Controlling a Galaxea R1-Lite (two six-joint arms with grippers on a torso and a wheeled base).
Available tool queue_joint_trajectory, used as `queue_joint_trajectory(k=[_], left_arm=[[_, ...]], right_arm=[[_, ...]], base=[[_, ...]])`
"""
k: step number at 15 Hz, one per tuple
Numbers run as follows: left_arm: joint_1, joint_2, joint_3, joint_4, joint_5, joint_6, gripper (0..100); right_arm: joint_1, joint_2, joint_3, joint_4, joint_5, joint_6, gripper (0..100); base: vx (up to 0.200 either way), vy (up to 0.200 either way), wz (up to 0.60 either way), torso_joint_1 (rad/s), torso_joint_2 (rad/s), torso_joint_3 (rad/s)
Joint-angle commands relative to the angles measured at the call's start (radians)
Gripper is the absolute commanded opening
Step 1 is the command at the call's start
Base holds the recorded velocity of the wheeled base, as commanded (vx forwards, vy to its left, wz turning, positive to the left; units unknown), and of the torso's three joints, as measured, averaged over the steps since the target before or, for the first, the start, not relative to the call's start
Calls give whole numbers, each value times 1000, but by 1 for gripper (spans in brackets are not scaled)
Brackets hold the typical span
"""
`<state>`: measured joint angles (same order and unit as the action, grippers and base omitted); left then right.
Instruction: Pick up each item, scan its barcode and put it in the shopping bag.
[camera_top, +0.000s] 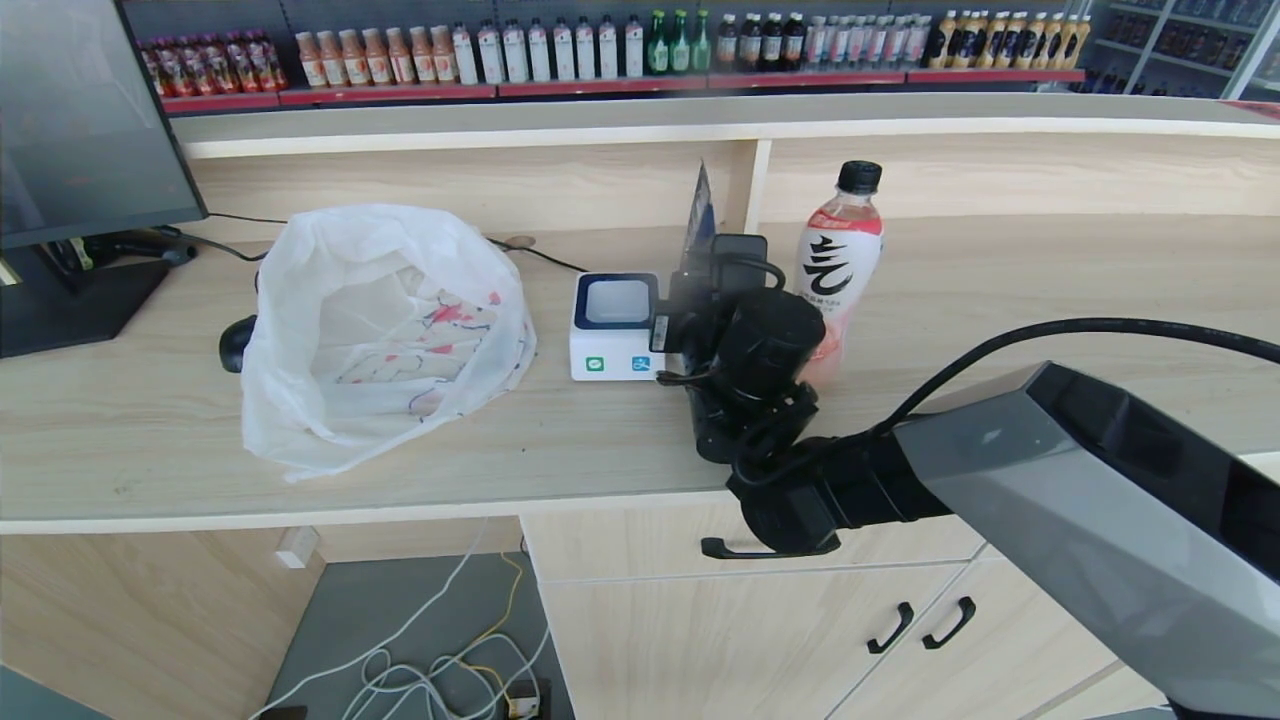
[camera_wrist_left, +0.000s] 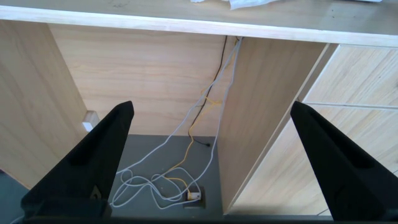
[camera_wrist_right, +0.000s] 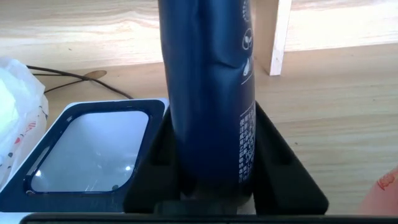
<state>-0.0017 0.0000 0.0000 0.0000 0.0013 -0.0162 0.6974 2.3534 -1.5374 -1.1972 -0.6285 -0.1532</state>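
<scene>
My right gripper (camera_top: 716, 268) is closing on a dark blue packet (camera_top: 699, 213) that stands upright just to the right of the white barcode scanner (camera_top: 612, 325). In the right wrist view the blue packet (camera_wrist_right: 208, 93) stands between the black fingers (camera_wrist_right: 283, 162), beside the scanner's glass window (camera_wrist_right: 93, 146). The white shopping bag (camera_top: 380, 330) lies open on the counter left of the scanner. A pink-labelled drink bottle (camera_top: 840, 265) stands behind the right wrist. My left gripper (camera_wrist_left: 211, 168) is open in front of the counter edge, with nothing in it.
A monitor (camera_top: 80, 110) stands at the far left and a black mouse (camera_top: 235, 343) lies beside the bag. A raised wooden ledge with a divider (camera_top: 757, 180) backs the counter. Drawers (camera_top: 760, 620) and loose floor cables (camera_wrist_left: 168, 180) are below.
</scene>
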Motion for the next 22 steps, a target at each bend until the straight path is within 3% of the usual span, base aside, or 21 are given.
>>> queue_joint_trajectory(k=[1,22], left_arm=[[0,0,0,0,0,-1,100],[0,0,0,0,0,-1,100]], right_arm=[[-1,1,0,-1,0,0,0],[36,-100,3,1,12,-6,0]], base=[[0,0,0,0,0,0],[0,0,0,0,0,0]])
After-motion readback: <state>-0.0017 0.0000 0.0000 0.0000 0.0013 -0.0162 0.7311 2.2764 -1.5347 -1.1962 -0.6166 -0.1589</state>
